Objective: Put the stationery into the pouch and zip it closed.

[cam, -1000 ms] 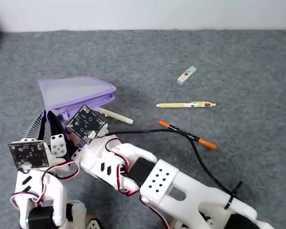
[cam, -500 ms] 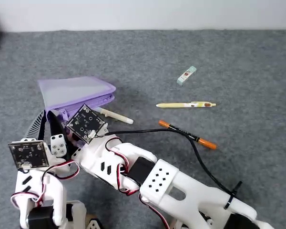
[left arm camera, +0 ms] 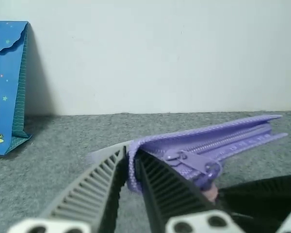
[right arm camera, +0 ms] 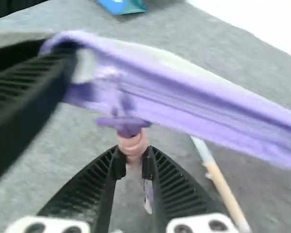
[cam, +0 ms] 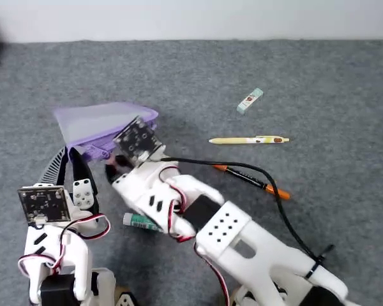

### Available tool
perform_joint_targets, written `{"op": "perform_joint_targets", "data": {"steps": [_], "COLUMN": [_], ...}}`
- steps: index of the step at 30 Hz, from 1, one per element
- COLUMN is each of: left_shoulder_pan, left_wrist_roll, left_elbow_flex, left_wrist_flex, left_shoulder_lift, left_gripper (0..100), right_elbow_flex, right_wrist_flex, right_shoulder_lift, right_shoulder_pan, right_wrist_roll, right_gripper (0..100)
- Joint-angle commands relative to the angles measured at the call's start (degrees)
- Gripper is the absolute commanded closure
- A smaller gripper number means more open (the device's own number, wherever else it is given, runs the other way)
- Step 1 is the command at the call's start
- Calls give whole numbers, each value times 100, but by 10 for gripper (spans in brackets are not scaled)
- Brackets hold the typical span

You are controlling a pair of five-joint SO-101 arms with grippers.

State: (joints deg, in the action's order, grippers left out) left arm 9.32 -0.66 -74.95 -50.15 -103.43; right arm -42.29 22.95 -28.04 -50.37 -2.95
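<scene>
Because the pouch is soft fabric likely to sag and buckle, it wants bracing: the left gripper is clamped on its edge and the right gripper pinches the pink zipper tab. Well apart from the pouch lie an orange pen, a yellow pen, then an eraser.

Small indoor robot test bench. White arms with bare wiring, grey felt-like table cover, plain white wall behind, blue dinosaur-print paper bag standing near it.
</scene>
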Motion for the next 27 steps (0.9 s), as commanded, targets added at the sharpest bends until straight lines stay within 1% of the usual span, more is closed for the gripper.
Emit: {"op": "perform_joint_targets", "data": {"steps": [1, 5, 8, 11, 14, 17, 21, 24, 27], "left_shoulder_pan": [44, 44, 44, 44, 44, 44, 44, 44, 44], "left_wrist_roll": [35, 35, 35, 35, 35, 35, 35, 35, 35], "left_elbow_flex": [180, 180, 180, 171, 171, 171, 171, 171, 171], "left_wrist_flex": [132, 132, 132, 132, 132, 132, 132, 132, 132], "left_shoulder_lift": [-44, -44, -44, -44, -44, -44, -44, -44, -44], "left_gripper": [986, 986, 986, 986, 987, 987, 987, 987, 987], "right_elbow_flex": [264, 255, 255, 255, 255, 255, 255, 255, 255], "right_wrist_flex": [409, 1103, 1578, 1815, 1930, 1991, 2220, 2273, 2141], "right_shoulder_lift": [-374, -892, -1147, -1305, -1420, -1508, -1578, -1534, -1516], "right_shoulder_pan": [462, 804, 1218, 1666, 1798, 1455, 541, -101, -497], "right_wrist_roll": [132, 167, 167, 167, 167, 167, 132, 62, -237], "right_gripper": [991, 991, 991, 991, 991, 991, 977, 879, 768]}}
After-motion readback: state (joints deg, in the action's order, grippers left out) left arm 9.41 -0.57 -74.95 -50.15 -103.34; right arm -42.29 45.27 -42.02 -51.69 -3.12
